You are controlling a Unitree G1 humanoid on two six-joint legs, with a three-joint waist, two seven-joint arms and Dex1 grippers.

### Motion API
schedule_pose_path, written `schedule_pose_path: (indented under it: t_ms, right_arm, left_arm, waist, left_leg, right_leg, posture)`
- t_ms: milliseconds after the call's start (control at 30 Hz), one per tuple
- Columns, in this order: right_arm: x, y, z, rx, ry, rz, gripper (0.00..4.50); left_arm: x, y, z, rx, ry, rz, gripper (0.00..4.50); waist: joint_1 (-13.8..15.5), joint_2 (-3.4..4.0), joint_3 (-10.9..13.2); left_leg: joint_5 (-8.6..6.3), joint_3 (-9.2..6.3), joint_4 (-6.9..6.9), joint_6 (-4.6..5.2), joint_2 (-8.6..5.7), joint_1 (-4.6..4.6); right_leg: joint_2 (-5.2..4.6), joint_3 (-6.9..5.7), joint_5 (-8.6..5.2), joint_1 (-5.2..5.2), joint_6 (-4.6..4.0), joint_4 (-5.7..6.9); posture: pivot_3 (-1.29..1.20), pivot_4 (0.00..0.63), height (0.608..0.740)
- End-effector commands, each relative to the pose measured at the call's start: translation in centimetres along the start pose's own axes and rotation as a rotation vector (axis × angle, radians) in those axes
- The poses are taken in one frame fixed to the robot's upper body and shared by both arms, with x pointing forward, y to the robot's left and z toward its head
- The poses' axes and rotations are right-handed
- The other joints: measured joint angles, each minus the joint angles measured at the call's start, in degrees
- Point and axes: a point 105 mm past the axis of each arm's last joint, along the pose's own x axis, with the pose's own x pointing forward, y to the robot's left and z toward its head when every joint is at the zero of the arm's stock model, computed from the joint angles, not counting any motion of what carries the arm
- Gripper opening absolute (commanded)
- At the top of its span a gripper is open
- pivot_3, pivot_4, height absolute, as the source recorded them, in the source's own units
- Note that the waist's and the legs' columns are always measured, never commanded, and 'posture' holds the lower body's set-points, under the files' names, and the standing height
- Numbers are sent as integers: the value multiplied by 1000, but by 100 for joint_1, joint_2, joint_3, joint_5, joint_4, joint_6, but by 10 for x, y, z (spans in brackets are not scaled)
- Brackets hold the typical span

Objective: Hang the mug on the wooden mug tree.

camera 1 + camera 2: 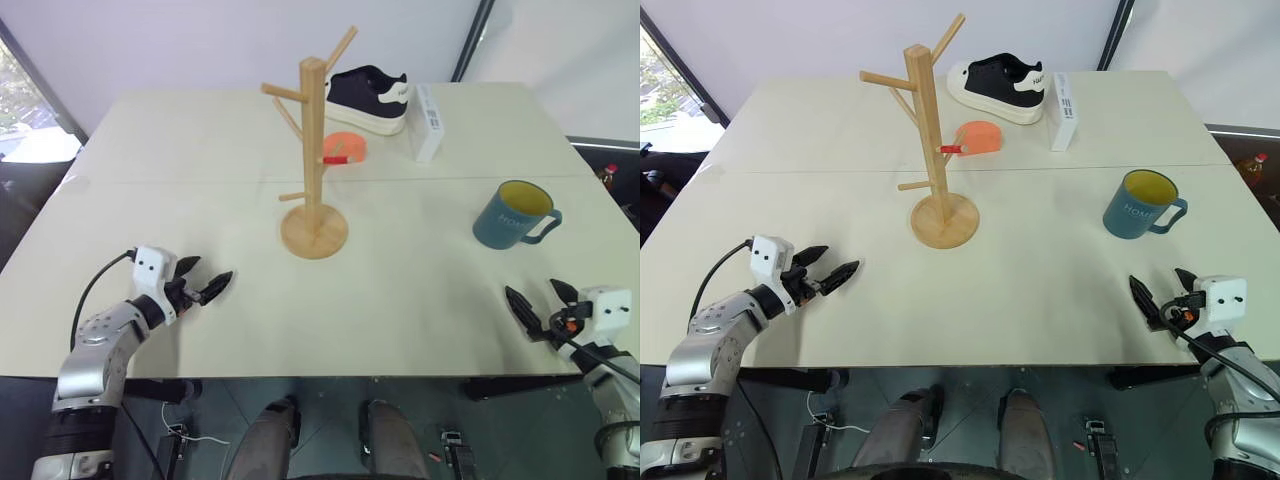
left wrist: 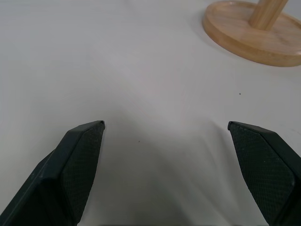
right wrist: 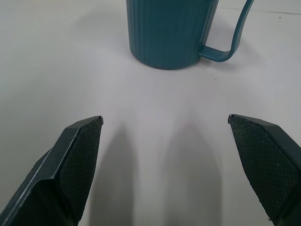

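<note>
The teal-blue mug [image 1: 512,214] with a yellow inside stands upright on the right side of the table, its handle [image 1: 545,226] turned to the right. The wooden mug tree [image 1: 313,150] rises from its round base [image 1: 314,231] at the table's middle, all pegs bare. My right gripper [image 1: 541,303] rests open near the front right edge, a short way in front of the mug [image 3: 170,32], nothing between its fingers. My left gripper [image 1: 200,278] stands open near the front left, pointing toward the tree's base [image 2: 254,31], empty.
Behind the tree lie a black and white shoe [image 1: 366,98], a small orange object [image 1: 345,148] and a white box [image 1: 429,122]. The pale table [image 1: 180,160] has a seam across its middle; its front edge runs just beneath both grippers.
</note>
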Motion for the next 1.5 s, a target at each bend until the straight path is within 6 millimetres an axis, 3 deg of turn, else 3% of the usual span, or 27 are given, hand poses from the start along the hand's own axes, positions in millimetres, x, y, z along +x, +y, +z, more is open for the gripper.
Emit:
schedule_pose_path:
  t_ms: [33, 167, 267, 433, 533, 600, 767, 933, 1500]
  right_arm:
    - [2, -2, 13, -35, -33, 0, 4430]
    - [3, -3, 12, -35, -28, -7, 4430]
    - [1, -7, 12, -24, -17, -34, 4430]
    - [0, -15, 16, -48, -18, -94, 4430]
    - [3, -26, 27, -50, -56, -170, 4430]
    - [7, -31, 31, -52, -65, -202, 4430]
    - [21, -38, 39, -57, -87, -265, 4430]
    - [39, -51, 43, -59, -87, -327, 4430]
    - [78, -67, 40, -56, -66, -353, 4430]
  left_arm:
    - [-3, 3, 15, 38, -58, 18, 4500]
    - [-1, -1, 15, 40, -44, -7, 4500]
    - [4, -19, 23, 38, -57, -89, 4500]
    - [14, -75, 39, 85, -104, -343, 4500]
    - [22, -133, 52, 143, -125, -607, 4500]
    - [24, -159, 57, 171, -130, -723, 4500]
    - [32, -187, 67, 211, -145, -829, 4500]
    - [37, -199, 79, 209, -180, -861, 4500]
    - [32, -195, 85, 208, -194, -836, 4500]
  waist:
    - [-7, 0, 0]
    - [-12, 0, 0]
    - [-12, 0, 0]
    - [36, 2, -2]
    - [87, 4, -1]
    - [97, 5, -1]
    - [86, 6, -2]
    - [85, 8, -2]
    - [50, 8, -2]
  left_leg:
    - [0, 0, 0, 0, 0, 1]
    - [-1, 1, 1, -1, 0, 4]
    - [1, 1, 1, 1, 0, 4]
    - [1, 3, 3, 1, -1, 4]
    - [1, 7, 3, 1, 0, 6]
    - [1, 12, 8, 1, 1, 4]
    - [3, 25, 14, 5, 10, 11]
    - [4, 31, 17, 9, 12, 12]
    - [5, 39, 20, 11, 12, 32]
  right_leg:
    - [0, 0, 0, 0, 0, 0]
    - [0, 0, 1, 3, -1, 1]
    - [0, 0, 1, 3, -1, 1]
    - [-1, 2, 1, 5, -2, 1]
    - [0, 5, 3, 5, -4, 1]
    - [0, 5, 4, 6, -6, 2]
    - [4, 5, 6, 12, -8, 2]
    - [8, 8, 10, 12, -7, 3]
    - [11, 16, 14, 30, -4, 10]
  posture:
    - [0, 150, 740]
    - [0, 150, 740]
    - [0, 150, 740]
    - [0, 150, 740]
    - [0, 150, 740]
    - [0, 150, 740]
    - [0, 150, 740]
    - [0, 150, 740]
    - [0, 150, 740]
